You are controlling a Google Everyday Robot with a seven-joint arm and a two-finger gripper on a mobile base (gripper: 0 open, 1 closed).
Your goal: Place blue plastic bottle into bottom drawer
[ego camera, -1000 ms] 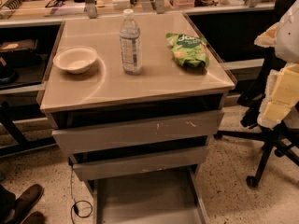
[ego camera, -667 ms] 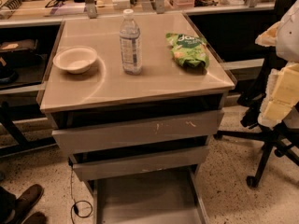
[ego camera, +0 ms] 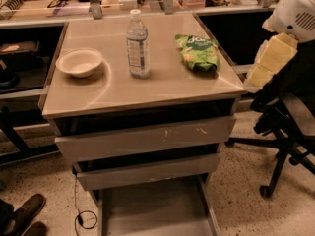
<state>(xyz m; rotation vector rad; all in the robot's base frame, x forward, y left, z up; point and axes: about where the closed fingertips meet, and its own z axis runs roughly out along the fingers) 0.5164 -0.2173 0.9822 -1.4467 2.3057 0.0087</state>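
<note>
The bottle (ego camera: 137, 43) is seen upright on the cabinet top (ego camera: 147, 90), between a bowl (ego camera: 78, 62) and a bag (ego camera: 198, 51); the bottom drawer (ego camera: 152, 210) is pulled open below. The gripper (ego camera: 268, 102) is held beyond the top's right edge, and it is open.

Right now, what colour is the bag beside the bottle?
The bag is green, camera view; the gripper is at the right edge.

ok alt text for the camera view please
A clear plastic bottle with a bluish label stands upright on a cabinet top between a white bowl and a green snack bag. Below, the bottom drawer is pulled open, and the robot's pincer hangs at the right edge, clear of the bottle.
</note>
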